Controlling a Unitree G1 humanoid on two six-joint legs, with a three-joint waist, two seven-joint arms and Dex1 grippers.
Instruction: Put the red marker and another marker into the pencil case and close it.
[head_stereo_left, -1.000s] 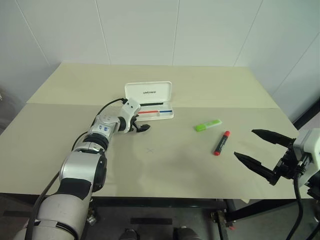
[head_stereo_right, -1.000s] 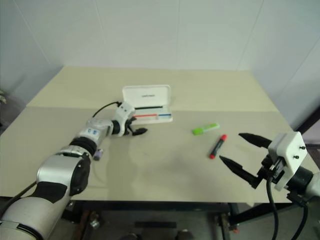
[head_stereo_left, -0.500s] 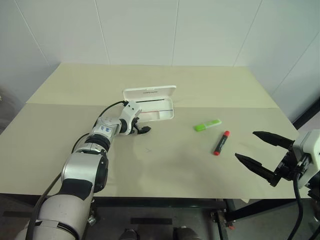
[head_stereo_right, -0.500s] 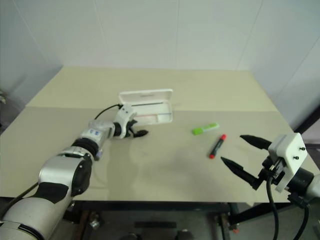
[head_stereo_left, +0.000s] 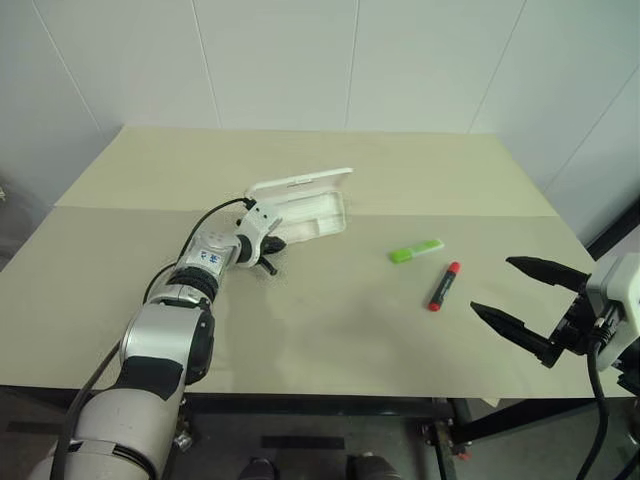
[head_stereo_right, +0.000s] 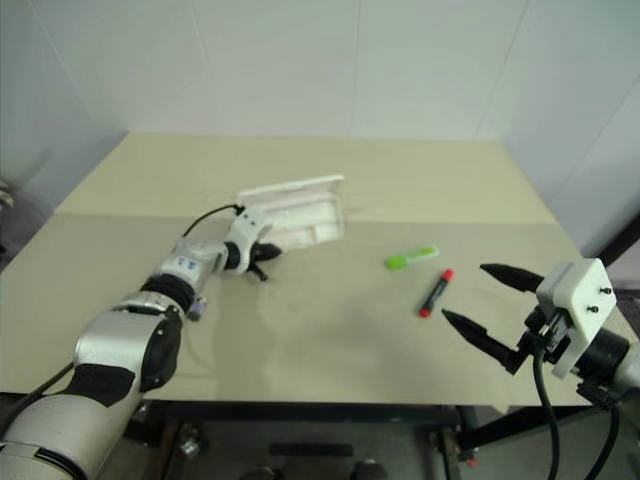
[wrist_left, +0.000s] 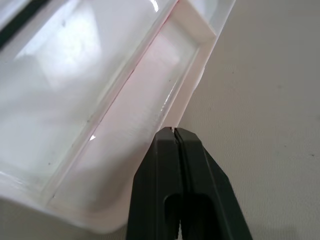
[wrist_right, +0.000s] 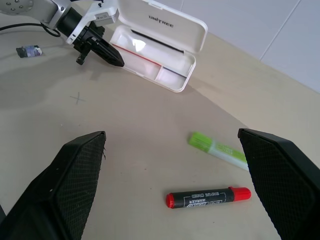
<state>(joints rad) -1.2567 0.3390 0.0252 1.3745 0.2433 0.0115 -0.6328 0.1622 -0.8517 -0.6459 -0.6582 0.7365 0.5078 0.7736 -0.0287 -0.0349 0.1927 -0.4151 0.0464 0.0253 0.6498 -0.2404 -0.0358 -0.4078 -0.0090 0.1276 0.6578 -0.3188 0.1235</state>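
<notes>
The white pencil case (head_stereo_left: 318, 215) lies at the table's middle back, its lid (head_stereo_left: 300, 182) leaning partway over the tray. My left gripper (head_stereo_left: 271, 247) is shut with nothing between its fingers, and its tip (wrist_left: 174, 131) sits at the case's near left rim. The red marker (head_stereo_left: 444, 286) lies flat to the right of the case. Just behind it lies the other marker, a lime-green highlighter (head_stereo_left: 415, 250). My right gripper (head_stereo_left: 490, 285) hovers open near the table's right front corner, a short way right of the red marker (wrist_right: 210, 197), holding nothing.
The beige table (head_stereo_left: 330, 340) has free surface between the case and the markers. A small dark tag (wrist_right: 27, 51) lies on the table beside my left forearm. White walls stand behind the table's far edge.
The case's lid has swung down from upright to leaning over the tray. My left gripper has gone from open to shut. The right arm and both markers have stayed put.
</notes>
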